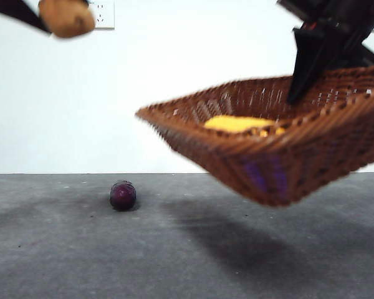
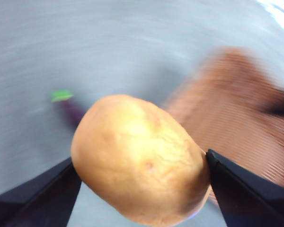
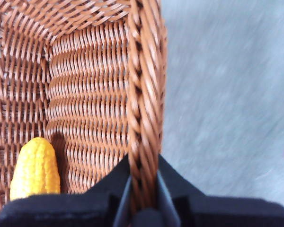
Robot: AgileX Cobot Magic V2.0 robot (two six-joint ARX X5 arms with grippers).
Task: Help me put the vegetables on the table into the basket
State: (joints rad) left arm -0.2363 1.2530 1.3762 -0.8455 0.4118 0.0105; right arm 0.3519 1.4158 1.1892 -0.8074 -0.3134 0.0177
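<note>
While my right hand (image 3: 143, 198) clamps the wicker basket's (image 1: 311, 156) braided rim to hold it tilted above the surface (image 1: 62, 249), with the corn cob (image 1: 237, 123) inside, my left hand (image 2: 139, 189) grips the potato (image 2: 139, 158) high beside the basket, I judge for dropping in. Below the basket, the small purple eggplant (image 1: 123, 195) waits on the surface.

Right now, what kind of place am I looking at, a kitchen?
Probably a test bench, not a kitchen: a bare grey table, a plain white wall with a socket, and two black robot grippers lifting props.
</note>
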